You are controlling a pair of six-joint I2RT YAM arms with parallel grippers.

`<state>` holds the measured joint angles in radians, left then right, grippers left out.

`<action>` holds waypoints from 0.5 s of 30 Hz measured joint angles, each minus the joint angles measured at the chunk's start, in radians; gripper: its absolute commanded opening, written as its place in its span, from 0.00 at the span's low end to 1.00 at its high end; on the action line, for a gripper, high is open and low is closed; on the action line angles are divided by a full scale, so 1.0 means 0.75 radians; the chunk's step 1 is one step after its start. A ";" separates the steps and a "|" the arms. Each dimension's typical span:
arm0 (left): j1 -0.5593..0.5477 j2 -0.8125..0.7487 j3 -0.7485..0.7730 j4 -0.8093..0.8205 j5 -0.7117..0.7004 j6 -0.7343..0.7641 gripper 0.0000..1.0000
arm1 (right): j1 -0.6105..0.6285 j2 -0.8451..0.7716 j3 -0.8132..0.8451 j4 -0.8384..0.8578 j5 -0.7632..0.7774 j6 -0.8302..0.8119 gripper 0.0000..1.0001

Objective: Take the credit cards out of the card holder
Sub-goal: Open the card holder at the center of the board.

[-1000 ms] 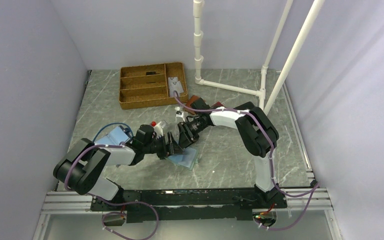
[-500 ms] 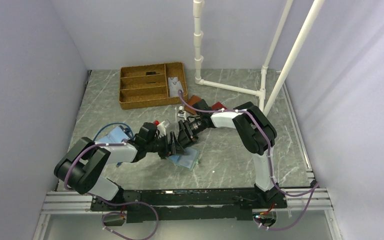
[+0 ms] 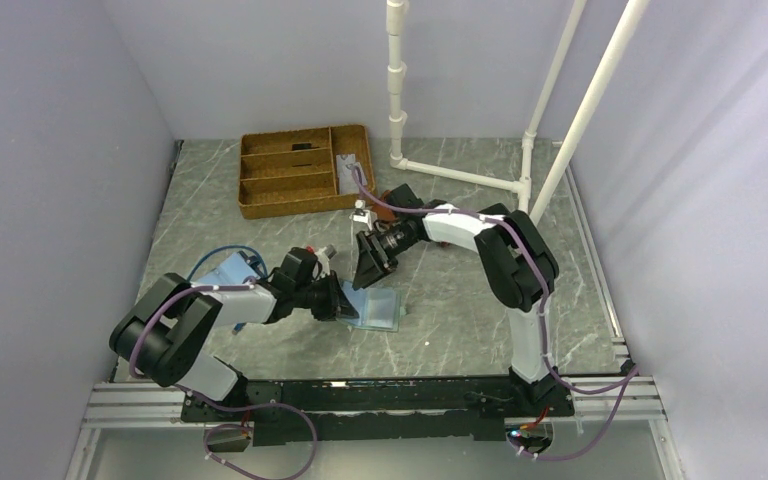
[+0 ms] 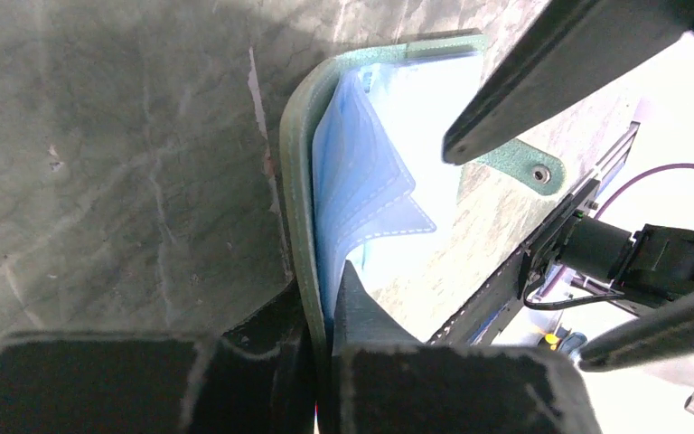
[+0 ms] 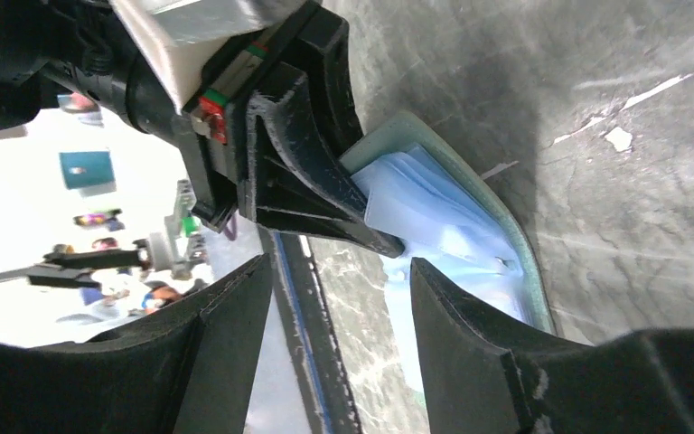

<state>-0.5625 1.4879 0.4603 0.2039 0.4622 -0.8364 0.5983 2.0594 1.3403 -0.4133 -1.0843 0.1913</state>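
Note:
The light blue card holder (image 3: 378, 313) lies open on the marble table, its greenish edge (image 4: 296, 172) and blue pocket flaps (image 4: 370, 172) showing. My left gripper (image 3: 339, 301) (image 4: 323, 312) is shut on the holder's left edge, the rim pinched between its jaws. My right gripper (image 3: 369, 264) (image 5: 339, 303) hangs open just above and behind the holder (image 5: 456, 226), with nothing between its fingers. No credit card shows in the pockets. Pale flat cards (image 3: 352, 168) lie in the right compartment of the wicker tray.
The wicker tray (image 3: 295, 190) stands at the back left. A plain blue flat piece with a blue cable (image 3: 228, 272) lies by the left arm. A brown wallet (image 3: 391, 196) peeks out behind the right arm. White pipes (image 3: 460, 176) cross the back right.
My left gripper has closed on the holder's edge. My right gripper has lifted back off the holder and opened wider. The holder now lies flatter on the table.

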 measured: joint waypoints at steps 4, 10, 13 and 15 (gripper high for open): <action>0.004 -0.002 0.000 0.003 0.000 -0.006 0.22 | 0.002 -0.046 0.073 -0.166 0.112 -0.221 0.59; 0.009 -0.014 -0.020 0.054 0.015 -0.026 0.47 | 0.009 -0.132 0.105 -0.363 0.317 -0.586 0.55; 0.014 -0.056 -0.025 0.040 -0.006 -0.026 0.53 | 0.026 -0.158 0.066 -0.382 0.451 -0.718 0.57; 0.021 -0.097 -0.031 0.011 -0.027 -0.024 0.53 | 0.051 -0.169 0.023 -0.384 0.537 -0.775 0.58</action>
<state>-0.5468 1.4155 0.4374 0.2123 0.4416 -0.8547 0.6365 1.9324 1.3575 -0.7010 -0.6815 -0.3897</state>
